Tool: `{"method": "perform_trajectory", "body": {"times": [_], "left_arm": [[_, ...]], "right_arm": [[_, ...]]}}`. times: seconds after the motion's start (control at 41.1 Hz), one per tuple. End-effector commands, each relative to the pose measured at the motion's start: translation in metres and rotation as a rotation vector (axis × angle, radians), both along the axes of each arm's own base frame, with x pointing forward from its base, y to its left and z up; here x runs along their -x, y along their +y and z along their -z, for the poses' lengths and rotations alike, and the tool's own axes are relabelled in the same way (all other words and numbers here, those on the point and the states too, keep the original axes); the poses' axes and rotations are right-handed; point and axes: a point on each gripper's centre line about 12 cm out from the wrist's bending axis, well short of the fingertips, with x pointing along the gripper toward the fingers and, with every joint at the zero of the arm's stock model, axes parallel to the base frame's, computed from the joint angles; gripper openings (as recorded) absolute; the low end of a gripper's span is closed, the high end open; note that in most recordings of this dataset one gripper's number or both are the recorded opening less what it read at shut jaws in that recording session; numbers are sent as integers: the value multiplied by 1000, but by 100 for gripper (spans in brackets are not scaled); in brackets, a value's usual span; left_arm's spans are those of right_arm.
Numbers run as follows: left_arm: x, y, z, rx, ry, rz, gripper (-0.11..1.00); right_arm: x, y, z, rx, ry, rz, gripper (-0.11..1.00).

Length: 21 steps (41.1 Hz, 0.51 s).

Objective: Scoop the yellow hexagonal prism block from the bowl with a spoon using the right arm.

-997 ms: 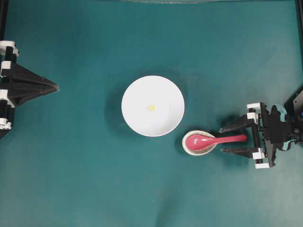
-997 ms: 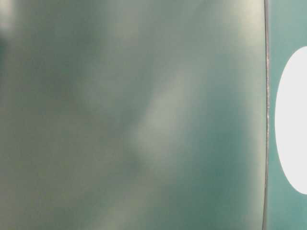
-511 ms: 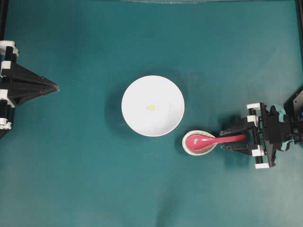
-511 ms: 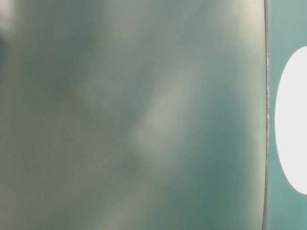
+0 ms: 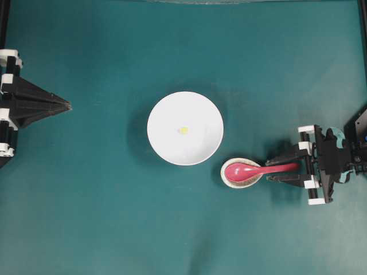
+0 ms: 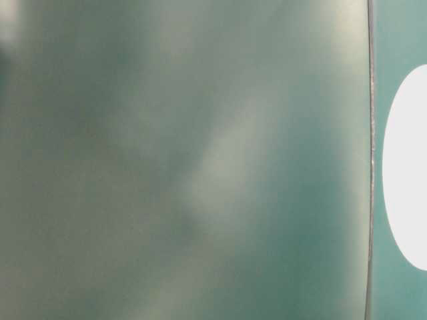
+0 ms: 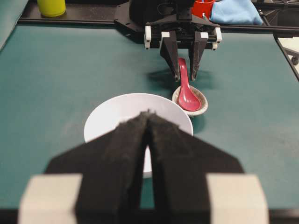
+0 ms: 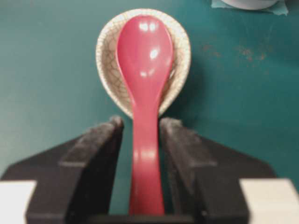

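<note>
The white bowl stands mid-table with the tiny yellow hexagonal prism block lying inside it. To its lower right, the pink-red spoon rests with its scoop in a small speckled dish and its handle pointing right. My right gripper straddles the handle. In the right wrist view the fingers flank the spoon with a narrow gap on each side, so it is open. My left gripper is shut at the far left, and in its wrist view the fingertips hide the block.
Beyond the table's far edge in the left wrist view stand a yellow cup, a red cup and a blue cloth. The table-level view is a blur with a white oval shape at its right edge.
The right gripper's fingers have drawn in from wide apart but are still open on either side of the spoon's handle. The spoon, bowl, block and left arm have not moved.
</note>
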Motion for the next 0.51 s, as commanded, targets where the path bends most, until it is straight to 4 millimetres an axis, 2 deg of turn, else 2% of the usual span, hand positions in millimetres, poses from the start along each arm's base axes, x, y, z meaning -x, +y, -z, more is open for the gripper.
{"method": "perform_trajectory", "body": {"times": [0.0,0.486], "left_arm": [[-3,0,-8,0,-18,0,0],[-3,0,-8,0,-18,0,0]], "right_arm": [[-2,2,-4,-7,-23,-2,42],[-5,3,-6,-11,-34,0,38]]}}
